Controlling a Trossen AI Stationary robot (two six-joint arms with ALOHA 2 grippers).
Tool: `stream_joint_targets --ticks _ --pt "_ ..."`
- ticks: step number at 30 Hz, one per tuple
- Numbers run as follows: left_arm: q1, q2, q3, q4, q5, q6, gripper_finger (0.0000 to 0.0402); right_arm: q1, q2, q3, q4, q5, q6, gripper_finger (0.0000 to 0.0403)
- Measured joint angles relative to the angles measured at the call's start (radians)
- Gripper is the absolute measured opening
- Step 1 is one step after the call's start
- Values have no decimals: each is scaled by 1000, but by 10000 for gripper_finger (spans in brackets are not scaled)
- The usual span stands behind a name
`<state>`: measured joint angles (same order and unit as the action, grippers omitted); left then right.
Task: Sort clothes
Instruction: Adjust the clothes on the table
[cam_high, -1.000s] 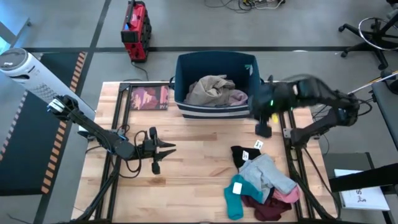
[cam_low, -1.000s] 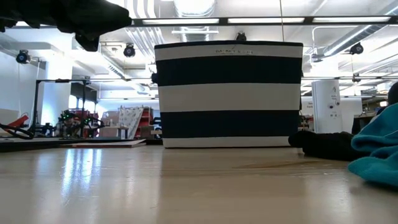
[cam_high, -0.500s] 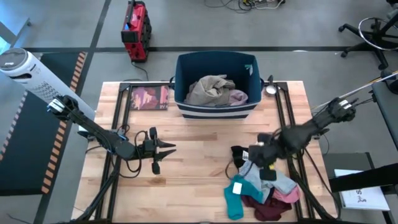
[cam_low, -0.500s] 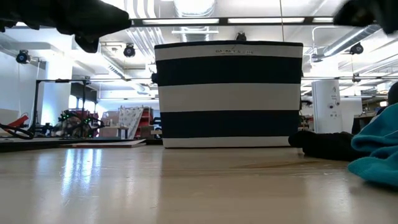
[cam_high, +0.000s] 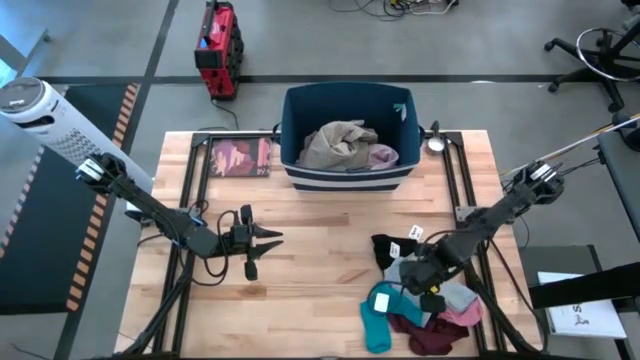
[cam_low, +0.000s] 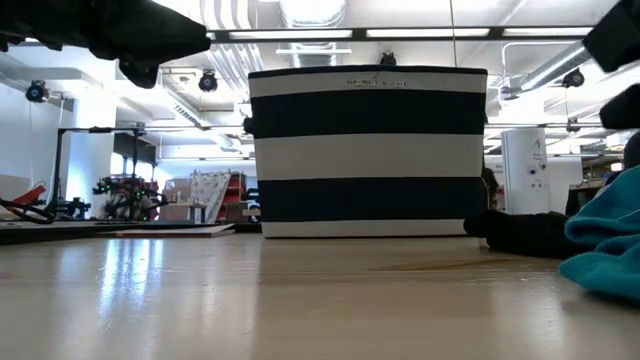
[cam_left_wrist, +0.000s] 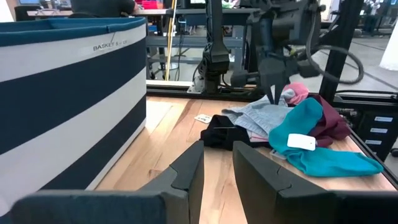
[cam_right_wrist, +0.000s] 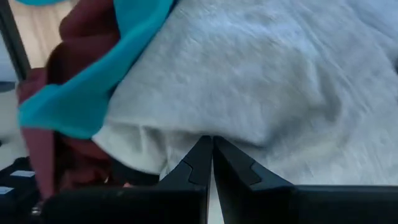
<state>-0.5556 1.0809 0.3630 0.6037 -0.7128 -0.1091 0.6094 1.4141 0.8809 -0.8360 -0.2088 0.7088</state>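
Right gripper (cam_high: 428, 278) lower right of the high view, fingers together over grey piece (cam_high: 425, 268), nothing visibly pinched; left gripper (cam_high: 270, 237) left of centre, fingers slightly parted, empty; beige garment (cam_high: 338, 145) in striped bin (cam_high: 345, 181), upper centre

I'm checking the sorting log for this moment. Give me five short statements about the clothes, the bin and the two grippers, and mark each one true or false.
1. The right gripper is down over the grey garment in the pile. True.
2. The striped bin holds no clothes. False: a beige garment and a pale pink one lie in it.
3. The left gripper holds the teal garment. False: it is over bare table, well clear of the pile, holding nothing.
4. The right gripper's fingers are nearly together at the grey fabric. True.
5. The black garment lies inside the bin. False: it lies on the table, at the pile's edge nearest the bin.
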Motion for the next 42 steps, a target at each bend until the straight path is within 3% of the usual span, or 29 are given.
stream_joint_targets --ticks 13,23,28,33,39,42 --pt "0 0 0 0 0 -9 73 -143 257 55 164 -5 -271 0" --pt "0 0 0 1 0 -9 73 -300 466 330 172 16 -602 0" --pt "0 0 0 1 0 -9 73 -350 530 495 170 78 -737 0" --pt "0 0 0 1 -1 -9 73 -383 553 641 160 174 -858 0" --pt "0 0 0 2 5 -9 73 -399 484 733 55 203 -887 0" --pt "1 0 0 2 109 -14 73 -398 419 735 -10 271 -860 0"
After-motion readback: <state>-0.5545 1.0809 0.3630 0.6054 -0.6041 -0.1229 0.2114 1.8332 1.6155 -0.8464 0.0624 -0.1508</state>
